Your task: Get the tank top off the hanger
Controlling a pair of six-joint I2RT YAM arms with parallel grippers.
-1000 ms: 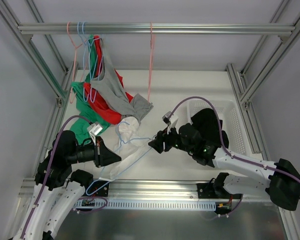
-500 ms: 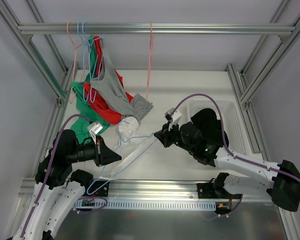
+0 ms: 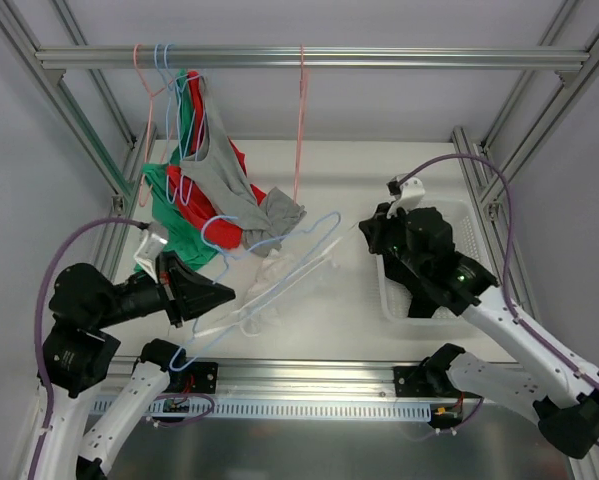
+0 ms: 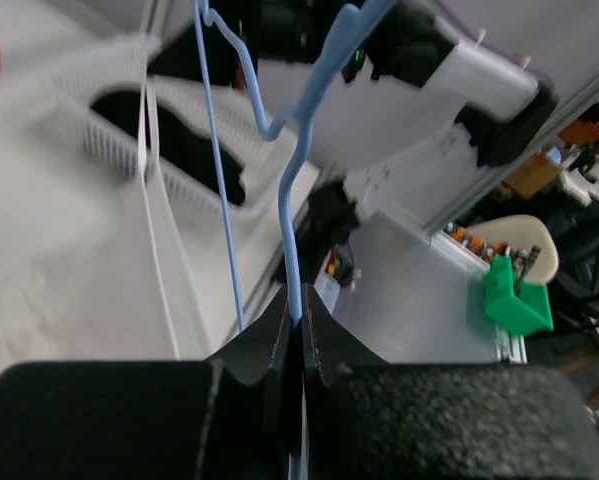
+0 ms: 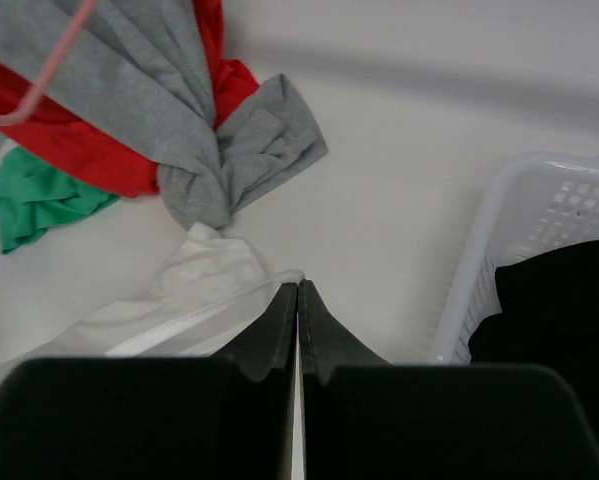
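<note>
Left gripper (image 4: 294, 318) jaws are closed on the blue hanger (image 4: 289, 200) and right gripper (image 5: 297, 300) jaws pinch the white tank top (image 5: 199, 295), stretched over the desk (image 5: 379, 210) between both arms; removal appears partial, the garment not yet free.

Both the left arm (image 3: 129, 405) and the right arm (image 3: 509, 330) read as white link shells with black joint housings. I see a purple cable (image 3: 459, 157) looping off each wrist. Green light (image 3: 460, 279) on the right arm's black housing. Left gripper (image 4: 294, 310) and right gripper (image 5: 297, 295): matte black, wedge-shaped fingers (image 5: 264, 335).
</note>
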